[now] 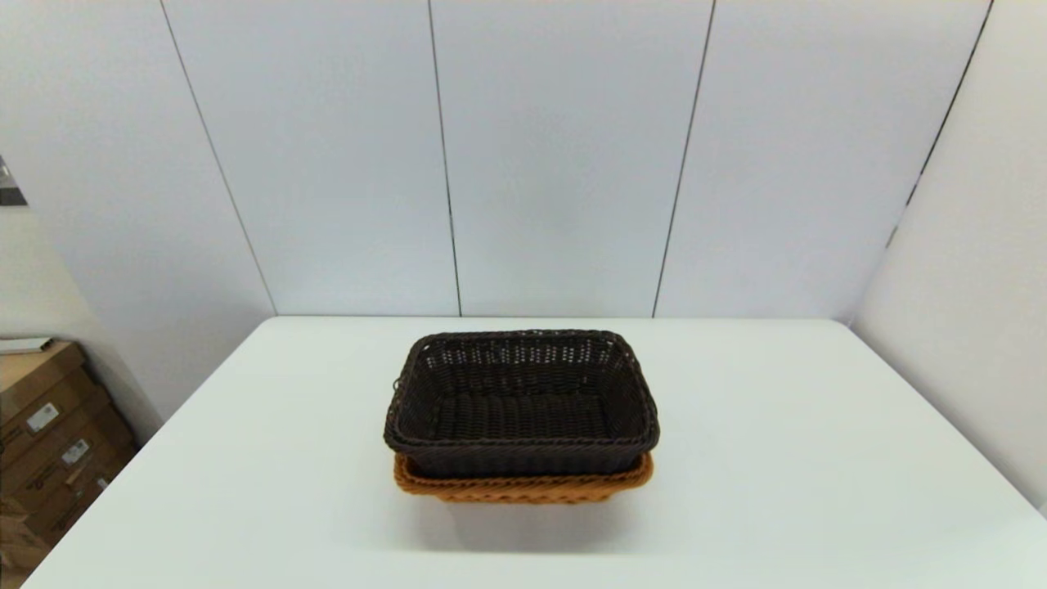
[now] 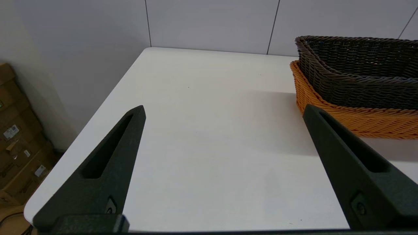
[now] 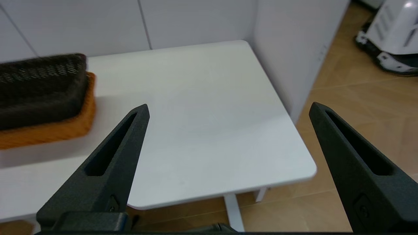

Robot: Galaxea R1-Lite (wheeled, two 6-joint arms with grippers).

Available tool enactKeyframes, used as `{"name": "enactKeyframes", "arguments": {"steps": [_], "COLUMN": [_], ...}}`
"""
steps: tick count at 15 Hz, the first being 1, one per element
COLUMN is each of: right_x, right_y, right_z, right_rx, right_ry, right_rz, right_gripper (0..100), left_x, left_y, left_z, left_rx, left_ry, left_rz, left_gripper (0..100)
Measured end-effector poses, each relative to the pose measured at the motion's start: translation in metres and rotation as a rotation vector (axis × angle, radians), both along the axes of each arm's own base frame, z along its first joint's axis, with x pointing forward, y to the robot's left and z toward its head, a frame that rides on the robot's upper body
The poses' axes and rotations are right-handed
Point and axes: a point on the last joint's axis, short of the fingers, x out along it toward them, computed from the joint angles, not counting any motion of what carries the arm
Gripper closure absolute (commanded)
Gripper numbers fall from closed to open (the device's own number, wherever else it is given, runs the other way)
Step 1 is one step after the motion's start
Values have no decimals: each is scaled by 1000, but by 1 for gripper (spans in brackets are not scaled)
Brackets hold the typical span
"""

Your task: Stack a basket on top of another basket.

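Note:
The dark brown basket [image 1: 521,401] sits nested inside the orange basket [image 1: 523,485] at the middle of the white table [image 1: 818,458]; only the orange rim and lower front wall show beneath it. Both arms are out of the head view. In the left wrist view my left gripper [image 2: 223,109] is open over bare table, apart from the dark basket [image 2: 356,71] and the orange basket [image 2: 359,120]. In the right wrist view my right gripper [image 3: 228,106] is open above the table's right part, away from the dark basket [image 3: 39,88] and the orange basket [image 3: 49,130].
Cardboard boxes [image 1: 49,442] stand on the floor left of the table. White wall panels close in the back and right. The right wrist view shows the table's corner [image 3: 303,169], wood floor beyond it, and a white machine base [image 3: 392,36].

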Motion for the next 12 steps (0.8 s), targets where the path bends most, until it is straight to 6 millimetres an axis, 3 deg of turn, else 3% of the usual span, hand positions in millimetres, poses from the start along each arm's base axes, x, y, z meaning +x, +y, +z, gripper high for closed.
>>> {"name": "enactKeyframes", "arguments": {"steps": [2, 4, 9, 12], "right_x": [-11, -5, 56, 77], "right_y": [1, 2, 3, 4], "right_z": [-30, -55, -108, -131], "right_rx": [-36, -60, -156, -206], "right_ry": [-22, -23, -83, -139], "right_rz": [-9, -4, 25, 69], "right_gripper": [0, 0, 0, 0], "left_x": [0, 0, 0, 0], "left_y": [0, 0, 0, 0], "left_z": [0, 0, 0, 0], "left_rx": [0, 0, 0, 0], "left_ry": [0, 0, 0, 0], "left_rz": [0, 0, 1, 1], "left_gripper": [0, 0, 0, 0]}}
